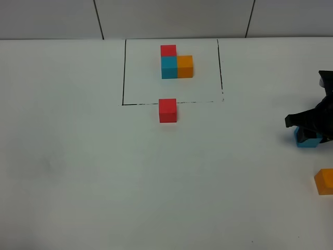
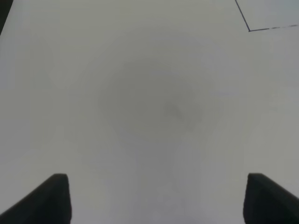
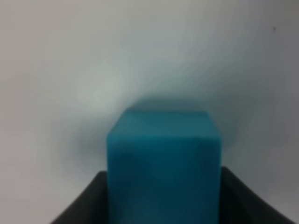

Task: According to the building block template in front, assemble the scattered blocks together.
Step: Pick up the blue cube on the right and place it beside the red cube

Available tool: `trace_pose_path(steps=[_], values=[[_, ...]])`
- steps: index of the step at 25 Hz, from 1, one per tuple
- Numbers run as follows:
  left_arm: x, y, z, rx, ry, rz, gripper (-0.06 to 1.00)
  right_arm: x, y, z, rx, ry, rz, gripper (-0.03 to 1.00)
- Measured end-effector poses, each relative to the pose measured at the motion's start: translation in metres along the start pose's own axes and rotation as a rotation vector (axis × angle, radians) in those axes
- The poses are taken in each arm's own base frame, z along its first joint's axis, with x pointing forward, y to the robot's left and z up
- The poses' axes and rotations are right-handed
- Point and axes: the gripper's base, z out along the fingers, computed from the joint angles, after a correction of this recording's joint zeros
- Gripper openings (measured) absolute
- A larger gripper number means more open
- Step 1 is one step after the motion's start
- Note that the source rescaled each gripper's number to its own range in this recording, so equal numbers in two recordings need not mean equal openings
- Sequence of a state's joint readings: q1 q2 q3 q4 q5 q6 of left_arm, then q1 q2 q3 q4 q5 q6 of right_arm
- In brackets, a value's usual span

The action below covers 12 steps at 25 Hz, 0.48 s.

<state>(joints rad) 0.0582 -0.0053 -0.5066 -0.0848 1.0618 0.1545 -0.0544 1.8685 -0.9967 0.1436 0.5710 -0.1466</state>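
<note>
Far to the right, the right gripper (image 1: 308, 127) clamps the cyan block (image 1: 307, 140).
Done well, the carry keeps the cube level and sets it flush against the red block's (image 1: 167, 110) near side, as the template (image 1: 176, 65) shows; the left gripper (image 2: 156, 200) hangs spread wide.

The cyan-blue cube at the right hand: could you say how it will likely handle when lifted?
The cyan-blue cube looks rigid, its edges straight within the right hand. Flat faces: likely to slide, not roll. Its matte surface probably grips well.
</note>
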Motion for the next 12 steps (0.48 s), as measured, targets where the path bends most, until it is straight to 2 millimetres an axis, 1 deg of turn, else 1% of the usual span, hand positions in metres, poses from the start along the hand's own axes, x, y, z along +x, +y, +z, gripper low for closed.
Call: trace_pose_path(steps=[3, 5, 8, 11, 12], values=[[0.0, 0.0, 0.0, 0.0, 0.0, 0.0, 0.71, -0.001, 0.007, -0.004, -0.003, -0.013, 0.005, 0.21], [0.0, 0.0, 0.0, 0.0, 0.0, 0.0, 0.71, -0.002, 0.022, -0.015, -0.014, -0.023, -0.022, 0.21], [0.0, 0.0, 0.0, 0.0, 0.0, 0.0, 0.71, 0.0, 0.061, -0.036, -0.042, -0.022, -0.066, 0.21], [0.0, 0.0, 0.0, 0.0, 0.0, 0.0, 0.71, 0.01, 0.118, -0.051, -0.028, 0.003, -0.132, 0.21], [0.0, 0.0, 0.0, 0.0, 0.0, 0.0, 0.71, 0.014, 0.135, -0.055, -0.002, 0.01, -0.145, 0.21]])
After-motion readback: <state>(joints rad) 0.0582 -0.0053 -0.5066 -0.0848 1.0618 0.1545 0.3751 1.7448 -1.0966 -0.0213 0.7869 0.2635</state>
